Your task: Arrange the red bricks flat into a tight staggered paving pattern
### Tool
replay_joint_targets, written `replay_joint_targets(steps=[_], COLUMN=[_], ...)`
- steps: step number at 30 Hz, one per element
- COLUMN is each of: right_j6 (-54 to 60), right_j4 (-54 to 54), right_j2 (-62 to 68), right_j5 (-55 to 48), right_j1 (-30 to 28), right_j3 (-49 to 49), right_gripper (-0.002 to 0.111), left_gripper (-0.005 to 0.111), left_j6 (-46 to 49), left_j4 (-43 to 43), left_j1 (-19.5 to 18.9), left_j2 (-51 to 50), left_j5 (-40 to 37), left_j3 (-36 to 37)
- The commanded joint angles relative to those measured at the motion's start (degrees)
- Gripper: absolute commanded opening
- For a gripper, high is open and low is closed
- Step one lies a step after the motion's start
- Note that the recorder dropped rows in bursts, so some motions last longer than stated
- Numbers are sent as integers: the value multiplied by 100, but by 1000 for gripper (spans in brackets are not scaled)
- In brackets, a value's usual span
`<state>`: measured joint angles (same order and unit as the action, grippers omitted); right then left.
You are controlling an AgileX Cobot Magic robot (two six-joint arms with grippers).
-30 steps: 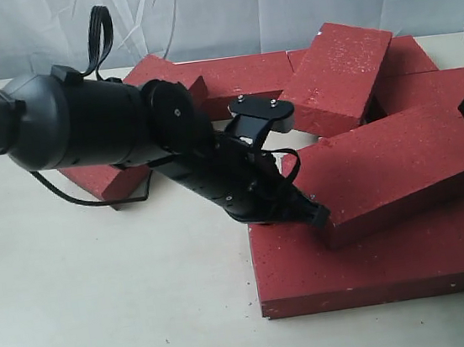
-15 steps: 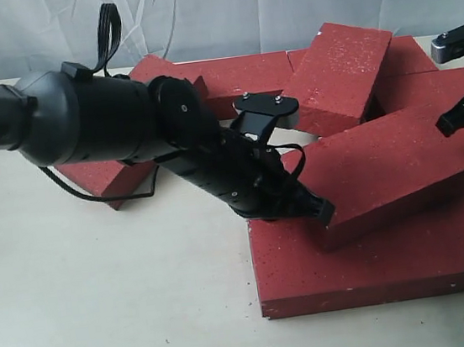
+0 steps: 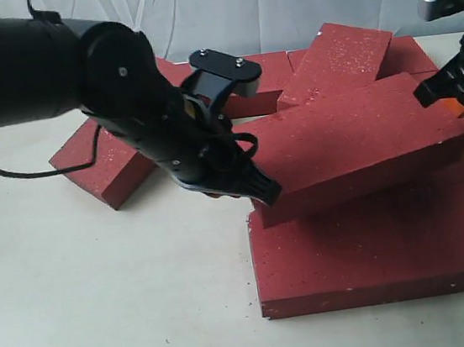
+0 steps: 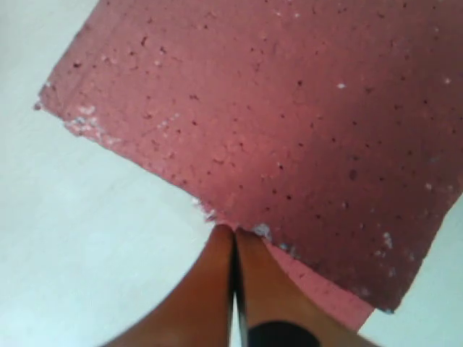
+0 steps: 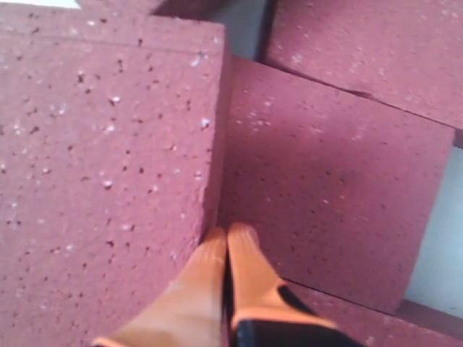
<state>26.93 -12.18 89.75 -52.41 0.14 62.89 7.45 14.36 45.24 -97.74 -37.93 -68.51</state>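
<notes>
1. Arm on the left enters the exterior view from 10 o'clock and slopes down toward 4 o'clock; the left gripper (image 3: 266, 193) meets the 8 o'clock corner of the top brick (image 3: 355, 137)
2. Left gripper jaws are pressed fully together and hold nothing between them; the wrist view shows the closed tip touching the brick's edge
3. Right gripper (image 3: 423, 97) reaches in from 2 o'clock with its jaws also closed finger against finger and empty; the tip rests against the top brick's 3 o'clock end
4. Top brick is held up between the two grippers, above the flat red bricks (image 3: 377, 249) at 5 o'clock on the table (image 3: 106, 316)
5. Leaning brick (image 3: 339, 63) sits at 1 o'clock; another brick (image 3: 99, 160) lies tilted at 9 o'clock, its far end on the back row
</notes>
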Motion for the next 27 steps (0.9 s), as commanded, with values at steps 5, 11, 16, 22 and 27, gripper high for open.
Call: replay_joint_targets(steps=[5,11,16,22,27], right_j6=[-272,-611,-611,-611,-599], right_j4=[-795,-1150,-1325,-1448,-1647], right_j2=[-34,28,363,841,1083], right_j5=[295,1034,1474,1981,2279], right_j1=[906,1582,2058,2334,2334], right_j3=[15,15,15,15,20], right_gripper=[-1,-1,-1,-1,-1], left_gripper=[0,0,0,0,0], left_j6=[-120,-47,109,165,165], left_j4=[-501,-569,-669,-771,-800], left_j1=[-714,-1151,-1372,-1650,-1842], left_j2=[671,874,884,884,845], left_j5=[-472,-369,-235,35,192], left_j3=[269,677,849,851,851])
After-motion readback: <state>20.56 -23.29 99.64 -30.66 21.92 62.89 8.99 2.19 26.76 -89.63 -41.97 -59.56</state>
